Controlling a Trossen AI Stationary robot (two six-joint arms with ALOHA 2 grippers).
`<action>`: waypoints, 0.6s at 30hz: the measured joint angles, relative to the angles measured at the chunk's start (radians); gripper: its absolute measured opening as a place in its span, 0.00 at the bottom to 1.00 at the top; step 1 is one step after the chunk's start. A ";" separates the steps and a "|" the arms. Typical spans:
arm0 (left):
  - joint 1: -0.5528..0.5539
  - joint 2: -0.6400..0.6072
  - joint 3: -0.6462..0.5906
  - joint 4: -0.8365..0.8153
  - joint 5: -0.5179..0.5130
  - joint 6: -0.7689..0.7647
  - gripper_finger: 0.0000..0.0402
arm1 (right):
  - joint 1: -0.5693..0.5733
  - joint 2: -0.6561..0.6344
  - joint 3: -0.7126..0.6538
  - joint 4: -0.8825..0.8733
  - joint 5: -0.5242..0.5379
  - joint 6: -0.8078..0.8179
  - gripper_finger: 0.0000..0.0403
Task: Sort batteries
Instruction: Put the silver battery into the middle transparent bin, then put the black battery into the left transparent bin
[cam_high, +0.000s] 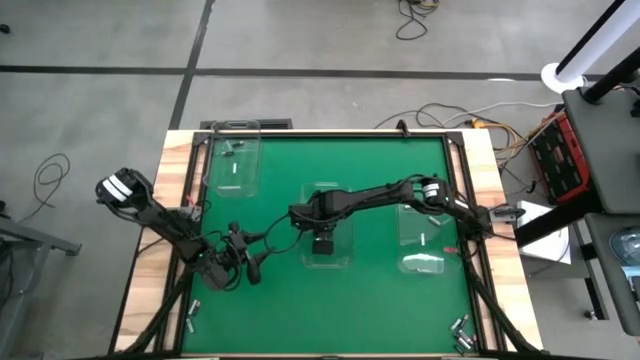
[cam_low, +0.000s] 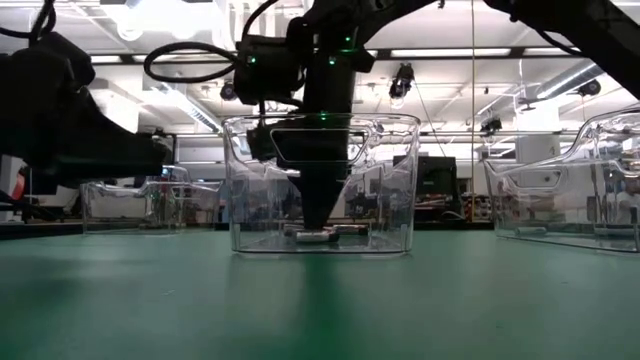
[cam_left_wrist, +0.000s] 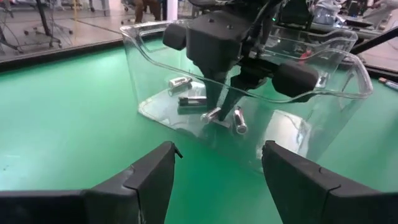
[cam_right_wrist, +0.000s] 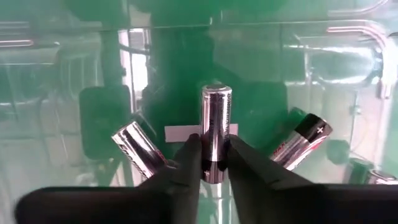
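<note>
Green mat is carrying several clear bins, open workshop floor behind. Left gripper (cam_high: 243, 262) is idling at 8 o'clock, fingers spread wide, holding nothing. Centre bin (cam_high: 326, 225) is taking the right gripper (cam_high: 322, 243), reaching down to its floor. Its fingers (cam_right_wrist: 186, 163) are clamping one battery (cam_right_wrist: 216, 133) by its lower half, other batteries (cam_left_wrist: 186, 99) lying loose beside it. Pick step is looking underway; next is likely calling for a straight lift clear of the rim, then carrying to a bin at 10 (cam_high: 232, 158) or 3 o'clock (cam_high: 424, 232).

Two dark arms — black looping cables, white elbow bands.
</note>
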 joint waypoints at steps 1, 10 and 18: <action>0.001 -0.005 0.000 -0.002 0.030 -0.002 0.55 | 0.001 -0.001 0.000 0.000 0.002 0.002 0.22; 0.050 -0.184 0.053 -0.330 0.399 -0.107 0.64 | 0.025 -0.122 0.015 -0.031 0.100 0.022 0.60; 0.068 -0.142 0.475 -1.362 0.941 -0.562 0.65 | 0.185 -0.358 -0.033 -0.016 0.503 0.057 0.69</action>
